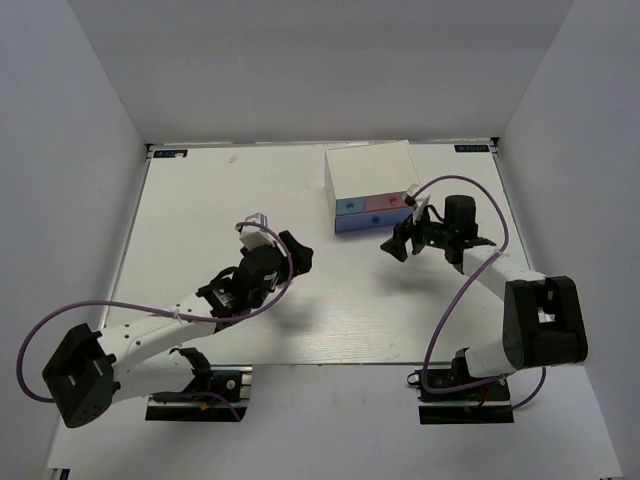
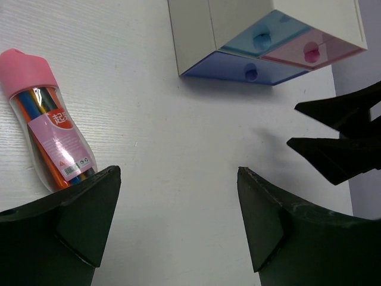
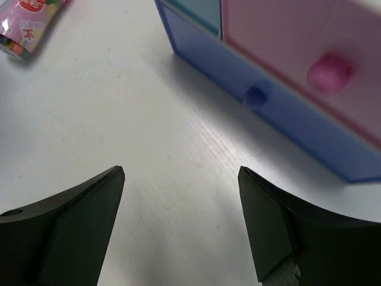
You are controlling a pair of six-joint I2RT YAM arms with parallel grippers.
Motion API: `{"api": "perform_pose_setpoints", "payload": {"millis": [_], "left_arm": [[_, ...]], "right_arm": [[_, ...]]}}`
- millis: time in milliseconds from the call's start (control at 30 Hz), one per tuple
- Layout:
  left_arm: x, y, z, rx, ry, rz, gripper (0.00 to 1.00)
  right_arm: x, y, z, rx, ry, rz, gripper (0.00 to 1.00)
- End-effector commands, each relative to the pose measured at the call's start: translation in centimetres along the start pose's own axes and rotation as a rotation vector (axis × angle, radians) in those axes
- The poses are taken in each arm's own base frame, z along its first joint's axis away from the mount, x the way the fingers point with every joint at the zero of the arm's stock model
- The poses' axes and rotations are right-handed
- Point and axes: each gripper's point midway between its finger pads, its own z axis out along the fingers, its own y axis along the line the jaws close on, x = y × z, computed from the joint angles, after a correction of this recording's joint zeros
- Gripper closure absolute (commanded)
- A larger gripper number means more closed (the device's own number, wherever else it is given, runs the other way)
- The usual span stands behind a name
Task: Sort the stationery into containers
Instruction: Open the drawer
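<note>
Left gripper (image 2: 177,179) stands wide open, holding nothing; right gripper (image 3: 180,176) likewise. Just ahead-left of the left gripper lies one clear plastic pen tube with pink cap (image 2: 50,125). It is probably light, stiff, slippery and apt to roll, so grasp across its labelled middle. Farther ahead stands one white three-drawer box (image 2: 196,36).

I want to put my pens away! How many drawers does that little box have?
3. The light-blue drawer and the pink drawer sit side by side on top; the wide blue-violet drawer lies under both. I see no others on its front.
</note>
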Motion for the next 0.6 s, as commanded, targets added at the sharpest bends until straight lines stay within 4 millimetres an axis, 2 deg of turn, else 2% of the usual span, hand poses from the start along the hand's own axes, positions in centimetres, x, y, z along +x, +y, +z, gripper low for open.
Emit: {"api": "perform_pose_setpoints", "payload": {"millis": [0,33,67,100,133,200,233,300,433,567], "left_arm": [[-0.9,-0.6,-0.4,0.030,-0.026,-0.027,0.11],[-0.8,-0.4,-0.6,0.031,-0.027,-0.037,0.11],[-0.9,-0.3,-0.5,0.025,-0.034,-0.038,0.11],[-1.0,-0.2,-0.7,0.029,-0.036,-0.049,0.11],[-1.1,-0.2,-0.9,0.029,-0.036,-0.049,0.12],[-1.1,-0.1,-1.1,0.029,-0.036,-0.049,0.12],[-1.0,0.1,-1.1,0.021,-0.029,-0.052,0.12],[-1.3,0.2,-1.4,0.019,-0.040,-0.055,0.12],[-1.3,0.4,-1.6,0.012,-0.034,-0.063,0.12],[-0.8,0.8,-1.6,-0.002,-0.023,-0.073,0.12]], "right_arm": [[-1.6,0.3,-0.2,0.050,-0.103,0.210,0.18],[-0.4,0.3,-0.2,0.080,-0.109,0.238,0.20],[-0.2,0.7,-0.1,0.087,-0.119,0.362,0.23],[1.0,0.7,-0.2,0.112,-0.109,0.417,0.23],[0.9,0.8,-0.1,0.125,-0.151,0.424,0.25],[2.0,1.4,0.0,0.148,-0.167,0.589,0.29],[1.1,1.2,0.0,0.153,-0.220,0.621,0.29],[2.5,1.0,0.3,0.191,-0.212,0.726,0.30],[3.2,-0.4,1.0,0.252,-0.225,0.888,0.32],[2.4,-1.9,1.5,0.292,-0.271,0.960,0.33]]}}
